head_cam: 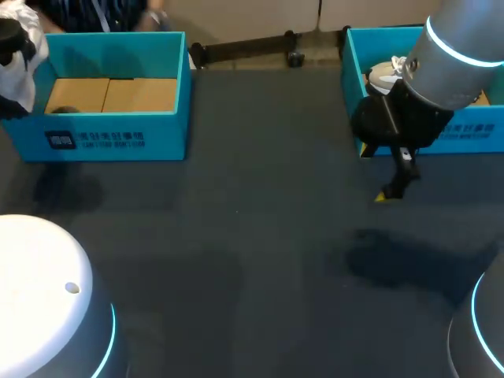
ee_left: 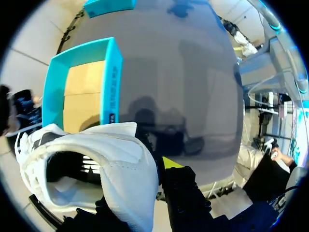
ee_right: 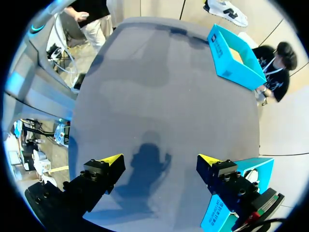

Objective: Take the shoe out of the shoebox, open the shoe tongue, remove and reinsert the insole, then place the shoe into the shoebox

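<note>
A white shoe [ee_left: 91, 159] with dark stripes hangs in my left gripper [ee_left: 145, 169], which is shut on its side wall; one yellow fingertip [ee_left: 170, 162] shows, the other is hidden behind the shoe. In the head view the shoe [head_cam: 24, 71] is held above the left end of the left teal shoebox [head_cam: 118, 138], whose cardboard floor is bare. From the left wrist this shoebox [ee_left: 112, 77] lies ahead of the shoe. My right gripper [head_cam: 391, 191] hangs open over the dark table in front of the right box, nothing between its fingers [ee_right: 112, 160].
A second teal box [head_cam: 472, 134] at the back right holds another pale shoe [head_cam: 384, 73], partly hidden by my right arm. Seen from the right wrist, that box [ee_right: 224, 212] is close beside one finger. A black bar [head_cam: 244, 49] lies along the table's far edge.
</note>
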Available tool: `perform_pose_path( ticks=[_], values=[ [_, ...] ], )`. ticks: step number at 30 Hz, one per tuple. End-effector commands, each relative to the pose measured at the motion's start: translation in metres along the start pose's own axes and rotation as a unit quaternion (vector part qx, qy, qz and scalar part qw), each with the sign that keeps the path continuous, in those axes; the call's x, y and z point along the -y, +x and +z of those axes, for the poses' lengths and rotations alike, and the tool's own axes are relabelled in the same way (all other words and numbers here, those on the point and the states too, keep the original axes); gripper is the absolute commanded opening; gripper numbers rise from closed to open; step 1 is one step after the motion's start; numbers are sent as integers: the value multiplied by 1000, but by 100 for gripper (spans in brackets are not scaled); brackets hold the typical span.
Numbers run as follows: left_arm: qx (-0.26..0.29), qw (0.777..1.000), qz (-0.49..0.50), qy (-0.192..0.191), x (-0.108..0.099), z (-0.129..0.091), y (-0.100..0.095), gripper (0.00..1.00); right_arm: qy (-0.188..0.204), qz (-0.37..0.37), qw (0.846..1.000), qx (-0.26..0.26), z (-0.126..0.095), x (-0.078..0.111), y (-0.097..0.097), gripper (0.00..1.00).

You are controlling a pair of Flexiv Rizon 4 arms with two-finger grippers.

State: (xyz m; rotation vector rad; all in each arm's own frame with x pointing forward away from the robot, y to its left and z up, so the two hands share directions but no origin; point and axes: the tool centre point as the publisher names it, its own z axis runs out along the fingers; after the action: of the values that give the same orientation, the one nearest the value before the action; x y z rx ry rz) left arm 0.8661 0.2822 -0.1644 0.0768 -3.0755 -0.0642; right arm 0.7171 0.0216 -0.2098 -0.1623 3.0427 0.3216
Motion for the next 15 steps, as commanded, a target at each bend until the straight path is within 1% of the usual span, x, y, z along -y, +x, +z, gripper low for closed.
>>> perform_pose_path(
  ticks=[1, 5, 9, 15],
  values=[
    [-13, 1000, -7, 25, -10, 1, -27, 0, 1, 0, 1000, 0, 2, -1, -1, 100],
    [-10, 999, -13, 33, -14, 1, -46, 0, 1, 0, 1000, 0, 2, -1, -1, 100],
    [-8, 999, -27, 33, -16, 2, -75, 0, 1, 0, 1000, 0, 2, -1, -1, 100],
    [-21, 999, -27, 25, -9, 7, -104, 0, 1, 0, 1000, 0, 2, -1, -1, 100]
  ],
)
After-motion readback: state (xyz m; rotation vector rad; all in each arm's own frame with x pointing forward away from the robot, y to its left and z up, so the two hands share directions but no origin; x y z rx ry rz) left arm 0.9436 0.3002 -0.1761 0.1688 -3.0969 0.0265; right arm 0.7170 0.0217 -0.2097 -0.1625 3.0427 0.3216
